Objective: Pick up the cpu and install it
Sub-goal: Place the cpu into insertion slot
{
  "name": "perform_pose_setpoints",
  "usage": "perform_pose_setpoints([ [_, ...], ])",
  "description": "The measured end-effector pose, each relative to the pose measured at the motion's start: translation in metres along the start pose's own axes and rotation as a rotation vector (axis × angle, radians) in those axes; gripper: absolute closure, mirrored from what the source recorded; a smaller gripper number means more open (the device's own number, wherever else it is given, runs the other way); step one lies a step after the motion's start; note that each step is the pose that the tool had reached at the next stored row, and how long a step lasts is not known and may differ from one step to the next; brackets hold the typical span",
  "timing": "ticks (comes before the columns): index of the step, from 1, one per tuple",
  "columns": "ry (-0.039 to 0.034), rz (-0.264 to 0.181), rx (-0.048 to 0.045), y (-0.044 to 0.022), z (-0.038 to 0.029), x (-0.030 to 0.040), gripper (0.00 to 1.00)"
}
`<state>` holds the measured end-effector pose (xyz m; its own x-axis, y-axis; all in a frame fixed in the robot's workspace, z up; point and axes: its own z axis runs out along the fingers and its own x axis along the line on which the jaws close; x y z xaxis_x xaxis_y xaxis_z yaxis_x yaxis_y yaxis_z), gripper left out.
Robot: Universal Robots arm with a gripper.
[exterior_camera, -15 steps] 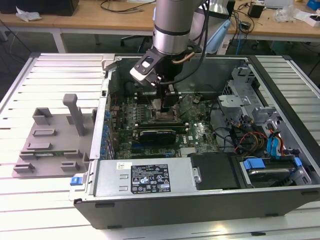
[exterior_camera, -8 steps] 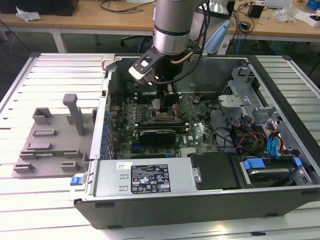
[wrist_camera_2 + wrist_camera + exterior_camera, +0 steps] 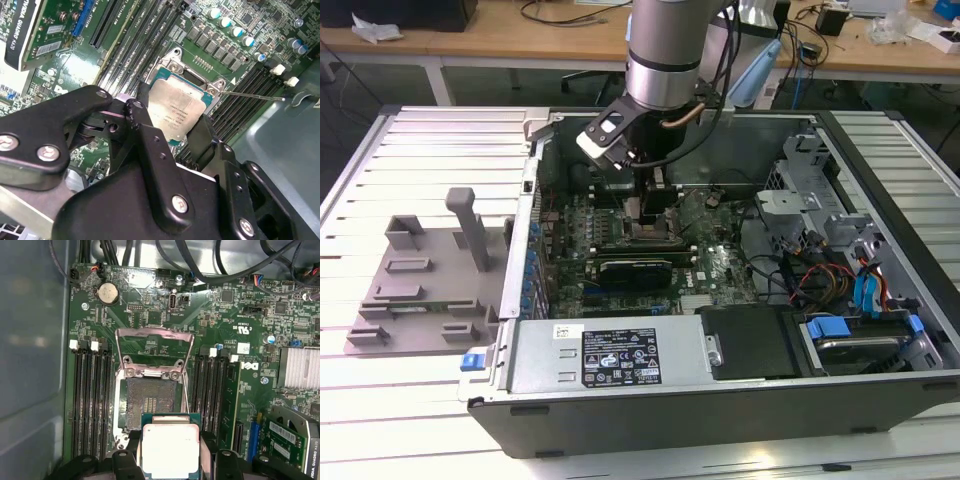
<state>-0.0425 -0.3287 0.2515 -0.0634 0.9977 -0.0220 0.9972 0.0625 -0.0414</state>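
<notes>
In the exterior view, the arm reaches down into the open computer case (image 3: 905, 250) at the centre of the frame. The gripper (image 3: 643, 208) hangs low over the motherboard (image 3: 715, 268), right above the socket area. The grey tray (image 3: 415, 285) lies on the slatted table (image 3: 430, 150) at the exterior view's left, well apart from the arm.

In the second wrist view, the cpu (image 3: 177, 107) sits between the black fingers (image 3: 145, 135), its silvery top facing the camera and its green edge showing along one side. The fingers close against two opposite edges, so the gripper (image 3: 175, 119) appears clamped on the chip. The metal frame of the socket (image 3: 175, 67) shows just beyond the chip, and the chip looks to be over it rather than down in it.

In the first wrist view, the cpu (image 3: 170, 449) is again held between the fingers (image 3: 125, 462). The socket (image 3: 150, 402) is bare, its dark contact field exposed, and the load plate (image 3: 155, 345) stands swung back from it. The chip overlaps only the socket's near edge.

As I judge it, the pick-up is done: the chip is off the tray and carried to the board. The install is not. The chip is not yet lined up squarely with the socket, not seated, and the plate is not yet shut over it.
</notes>
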Motion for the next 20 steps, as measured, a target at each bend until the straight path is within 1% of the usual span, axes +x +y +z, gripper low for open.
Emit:
perform_pose_setpoints([
  [4, 0.0004, 0.013, 0.0004, 0.0000, 0.0000, 0.0000, 0.45],
  [7, 0.0014, 0.036, 0.0008, 0.0000, 0.0001, 0.0000, 0.45],
  [20, 0.0044, 0.109, 0.0024, 0.0000, 0.0001, 0.0000, 0.45],
])
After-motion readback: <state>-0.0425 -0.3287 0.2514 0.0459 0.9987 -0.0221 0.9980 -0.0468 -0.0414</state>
